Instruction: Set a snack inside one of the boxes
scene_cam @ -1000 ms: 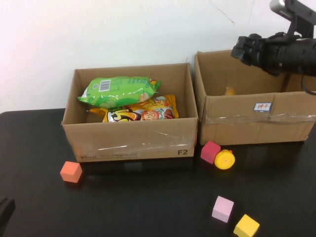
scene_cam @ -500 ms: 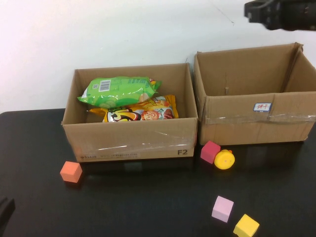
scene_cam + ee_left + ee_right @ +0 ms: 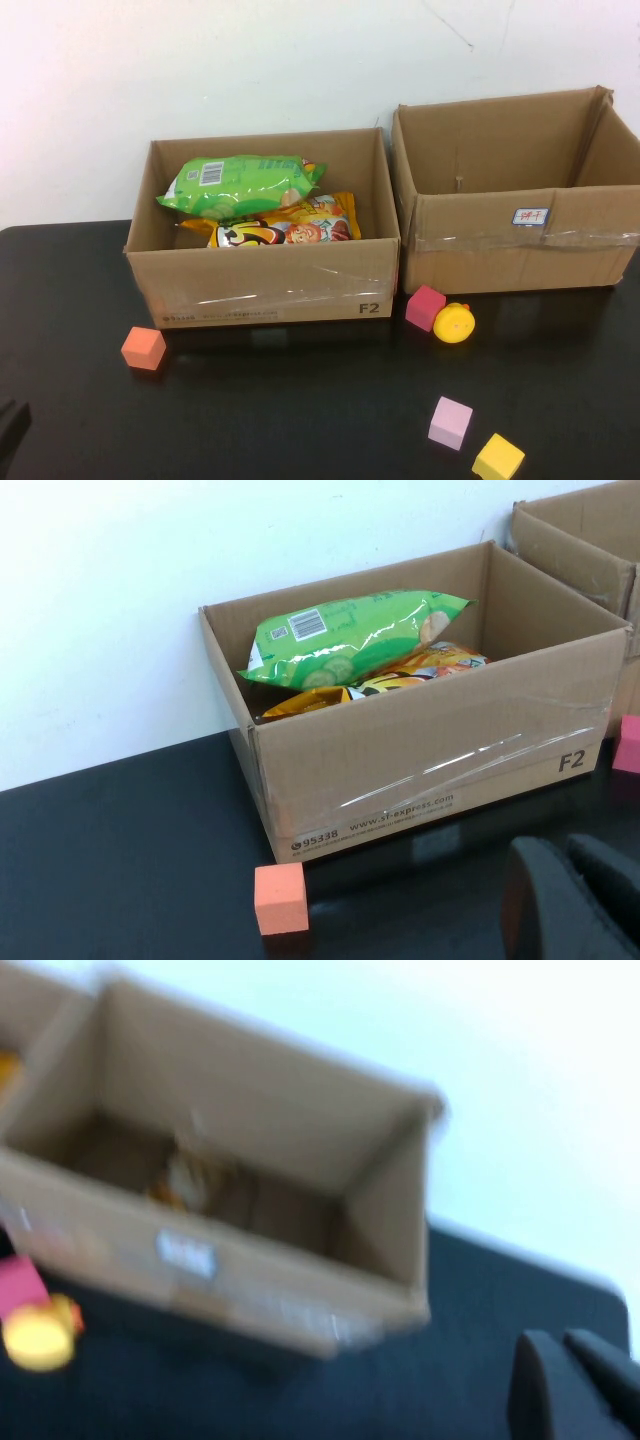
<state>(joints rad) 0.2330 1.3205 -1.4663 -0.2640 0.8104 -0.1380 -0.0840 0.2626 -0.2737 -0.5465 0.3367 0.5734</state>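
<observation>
Two open cardboard boxes stand side by side against the wall. The left box (image 3: 270,290) (image 3: 450,760) holds a green snack bag (image 3: 240,183) (image 3: 350,640) lying on an orange snack bag (image 3: 285,228) (image 3: 420,670). In the right wrist view a small orange item (image 3: 185,1175), blurred, lies on the floor of the right box (image 3: 520,240) (image 3: 250,1280). My left gripper (image 3: 565,855) is shut and empty, high over the black table in front of the left box. My right gripper (image 3: 560,1345) is shut and empty, above and to the side of the right box, out of the high view.
Foam blocks lie on the black table: an orange cube (image 3: 144,348) (image 3: 279,899), a pink cube (image 3: 426,306), a yellow round toy (image 3: 455,323), a lilac cube (image 3: 451,423) and a yellow cube (image 3: 498,457). A white wall stands behind the boxes.
My right arm, above the right box a second ago, has lifted up and away out of the high view, and its gripper has gone from open to shut. The left arm has not moved.
</observation>
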